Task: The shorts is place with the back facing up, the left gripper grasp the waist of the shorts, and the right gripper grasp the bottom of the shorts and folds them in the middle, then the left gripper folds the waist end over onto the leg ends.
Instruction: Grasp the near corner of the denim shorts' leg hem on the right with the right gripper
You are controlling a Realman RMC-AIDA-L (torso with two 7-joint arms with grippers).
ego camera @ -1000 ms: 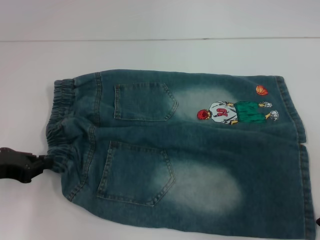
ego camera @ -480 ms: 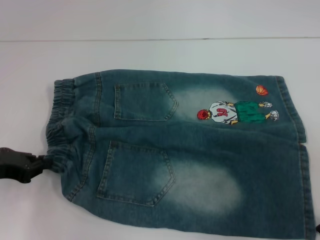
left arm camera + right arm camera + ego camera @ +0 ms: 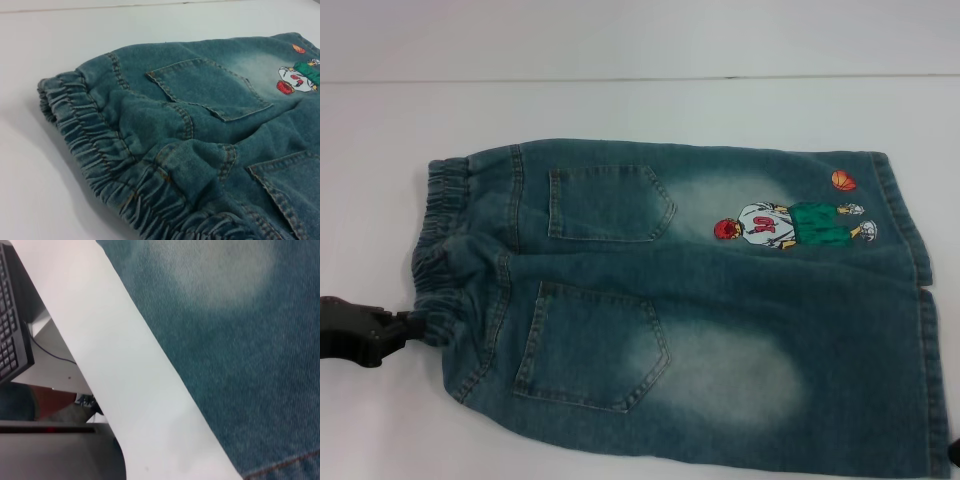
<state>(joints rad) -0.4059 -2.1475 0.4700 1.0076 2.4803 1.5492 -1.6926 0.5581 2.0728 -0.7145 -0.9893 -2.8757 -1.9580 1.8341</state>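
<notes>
The denim shorts [image 3: 690,300] lie flat with the back up, both back pockets showing, and a cartoon figure patch [image 3: 790,225] on the far leg. The elastic waist [image 3: 440,240] is on the left and the leg ends [image 3: 920,300] are on the right. My left gripper [image 3: 417,325] is at the near corner of the waist, shut on the bunched waistband [image 3: 150,200]. Only a dark sliver of my right gripper [image 3: 952,455] shows, by the near leg's hem. The right wrist view looks down on that leg's fabric [image 3: 240,340] and its hem stitching [image 3: 285,465].
The white table [image 3: 640,110] carries the shorts, and its near edge [image 3: 125,390] runs close beside the near leg. Beyond that edge, off the table, are a black keyboard [image 3: 12,325] and a grey surface [image 3: 55,455].
The left gripper stays at the waist corner. The dark sliver of the right gripper at the lower right has shifted slightly downward. The shorts have not moved.
</notes>
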